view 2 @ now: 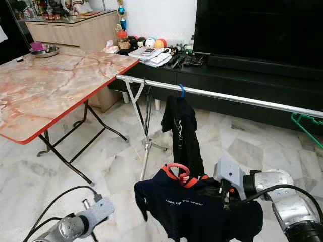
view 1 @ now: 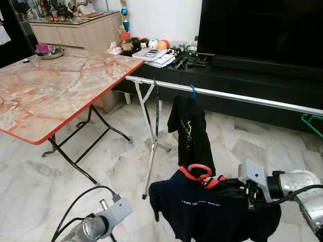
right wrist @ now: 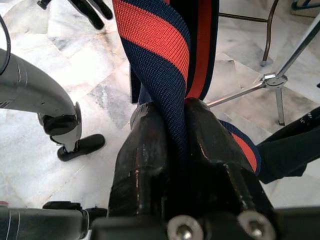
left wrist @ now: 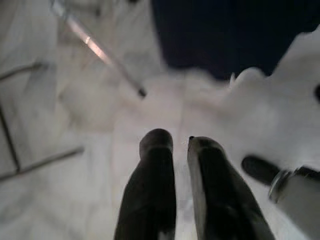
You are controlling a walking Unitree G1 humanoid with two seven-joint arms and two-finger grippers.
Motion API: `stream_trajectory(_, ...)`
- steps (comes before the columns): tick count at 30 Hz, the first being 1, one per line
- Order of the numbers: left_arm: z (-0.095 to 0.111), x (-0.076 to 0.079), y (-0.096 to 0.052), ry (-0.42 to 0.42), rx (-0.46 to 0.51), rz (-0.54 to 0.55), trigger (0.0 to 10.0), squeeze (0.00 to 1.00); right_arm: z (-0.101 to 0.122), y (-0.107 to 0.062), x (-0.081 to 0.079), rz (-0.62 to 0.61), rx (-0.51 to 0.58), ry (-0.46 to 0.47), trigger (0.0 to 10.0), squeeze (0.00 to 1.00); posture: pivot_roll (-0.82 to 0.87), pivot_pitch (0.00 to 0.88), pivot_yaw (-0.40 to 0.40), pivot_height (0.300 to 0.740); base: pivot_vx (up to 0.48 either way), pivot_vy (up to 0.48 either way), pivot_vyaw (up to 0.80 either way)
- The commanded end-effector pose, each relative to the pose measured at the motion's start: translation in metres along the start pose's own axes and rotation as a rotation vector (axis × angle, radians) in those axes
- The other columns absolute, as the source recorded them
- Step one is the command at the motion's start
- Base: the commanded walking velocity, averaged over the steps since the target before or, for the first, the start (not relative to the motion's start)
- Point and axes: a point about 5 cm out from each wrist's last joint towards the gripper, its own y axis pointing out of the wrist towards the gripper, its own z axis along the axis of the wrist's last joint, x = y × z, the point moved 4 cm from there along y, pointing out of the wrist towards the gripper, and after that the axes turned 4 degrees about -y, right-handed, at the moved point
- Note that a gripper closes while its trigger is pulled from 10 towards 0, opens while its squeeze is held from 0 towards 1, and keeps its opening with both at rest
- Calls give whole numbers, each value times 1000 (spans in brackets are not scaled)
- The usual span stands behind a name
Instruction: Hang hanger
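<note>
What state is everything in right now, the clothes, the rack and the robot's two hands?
Navy shirt: on a red hanger, held up, not yet on the rail.
Black shirt: hanging from the rail.
Green hanger: hanging bare.
Right end effector: shut on the shirt's collar.
Left end effector: slightly open, holding nothing.

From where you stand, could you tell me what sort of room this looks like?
Most likely a home living room used for drying laundry: a large dark television on a low black cabinet, a marble-patterned folding table, and a clothes rail holding a hung black shirt.
</note>
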Motion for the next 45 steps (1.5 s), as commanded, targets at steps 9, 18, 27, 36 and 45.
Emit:
stream_trajectory(9, -8, 17, -5, -2, 9, -127, 10000, 1000, 24, -6, 10, 19, 32, -89, 10000, 0, -56, 23, 14, 740, 0, 0, 0)
stream_trajectory(18, -3, 23, -3, -10, 35, -148, 10000, 1000, 31, -1, 6, 53, 60, -104, 10000, 0, -57, 9, 16, 740, 0, 0, 0)
stream_trajectory(27, 9, 2, 0, 10, 66, -5, 10000, 1000, 32, -1, 1, 80, 63, -111, 10000, 0, -62, 0, 20, 740, 0, 0, 0)
stream_trajectory(36, 13, 3, 2, 5, 77, 9, 10000, 1000, 35, 1, -6, 120, 76, -113, 10000, 0, -64, 0, 20, 740, 0, 0, 0)
stream_trajectory(45, 11, 4, 3, 13, 62, 25, 10000, 1000, 40, -2, -11, 158, 88, -113, 10000, 0, -68, 0, 15, 740, 0, 0, 0)
